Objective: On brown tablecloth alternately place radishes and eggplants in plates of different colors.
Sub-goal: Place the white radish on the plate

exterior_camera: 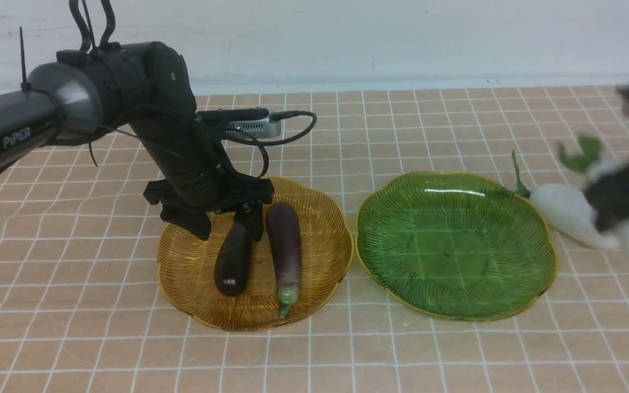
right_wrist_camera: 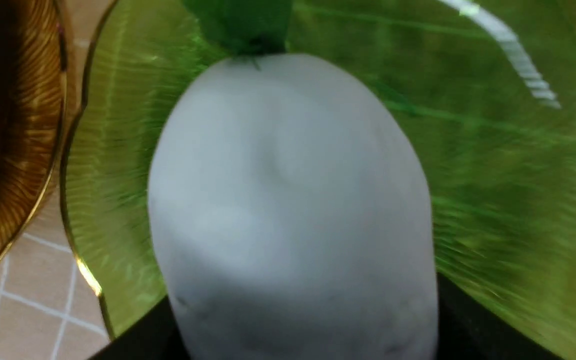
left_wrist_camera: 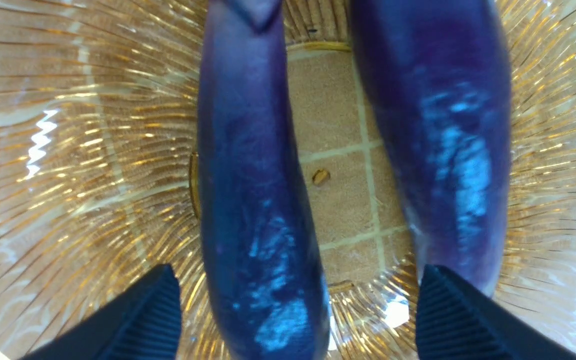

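Right of the green plate (exterior_camera: 456, 245), as you look out from between the arms, your right gripper (right_wrist_camera: 308, 320) grips a radish (right_wrist_camera: 288, 200) between its fingers. The plate therefore lies to that tool's left, and the right arm is the nearer one for it; your coming move, as judged here, is a leftward carry, then a lowering. The held radish's long axis runs outward from the fingers, leafy end leading and middle between them. The other radish (exterior_camera: 571, 215) rests on the brown tablecloth (exterior_camera: 402, 355), close beside the plate and under the carrying path, so you should keep clearance there. Your left gripper (exterior_camera: 230, 229) stands open above the amber plate (exterior_camera: 325, 262), holding neither of the two eggplants below it. Compare the views: the right wrist view shows you green plate behind the radish, whereas the front view blurs that arm and shows the load outside the rim. The left wrist view shows you the gap between the separated fingers, with one eggplant (left_wrist_camera: 258, 200) lying between them.
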